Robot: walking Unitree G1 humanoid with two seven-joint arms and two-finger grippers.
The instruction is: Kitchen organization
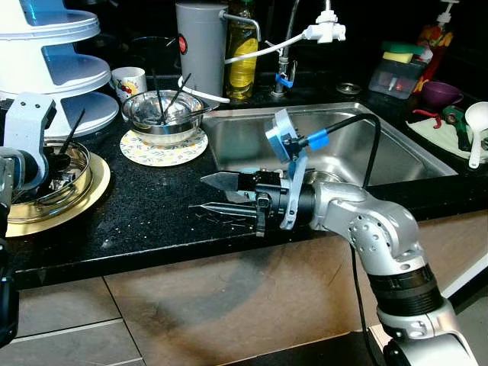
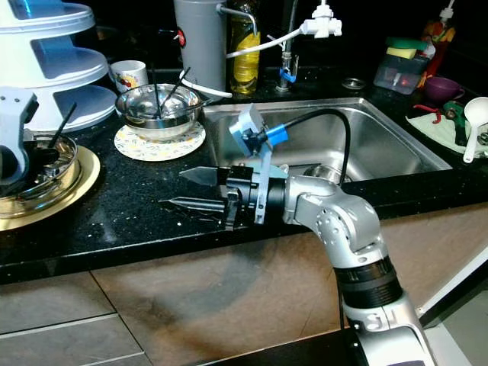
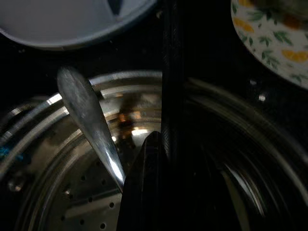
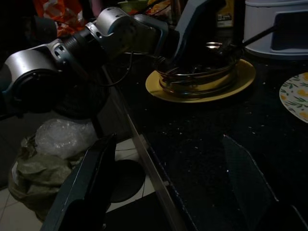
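Observation:
A perforated steel bowl (image 1: 70, 177) sits on a yellow plate (image 1: 85, 200) at the counter's left. My left gripper (image 1: 50, 162) reaches down into it and is shut on a thin black utensil (image 3: 172, 72), whose handle sticks up out of the bowl (image 1: 74, 128). A steel spoon (image 3: 89, 118) lies in the same bowl beside the gripper. My right gripper (image 1: 219, 194) hovers open just above the black counter (image 1: 145, 213) near its front edge, left of the sink (image 1: 343, 149), holding nothing.
A second steel bowl (image 1: 162, 114) with dark utensils stands on a floral mat (image 1: 164, 150). Behind are a white tiered rack (image 1: 61, 69), a cup (image 1: 128, 80), a grey canister (image 1: 200, 46) and an oil bottle (image 1: 242, 57). A white ladle (image 1: 476, 122) lies far right.

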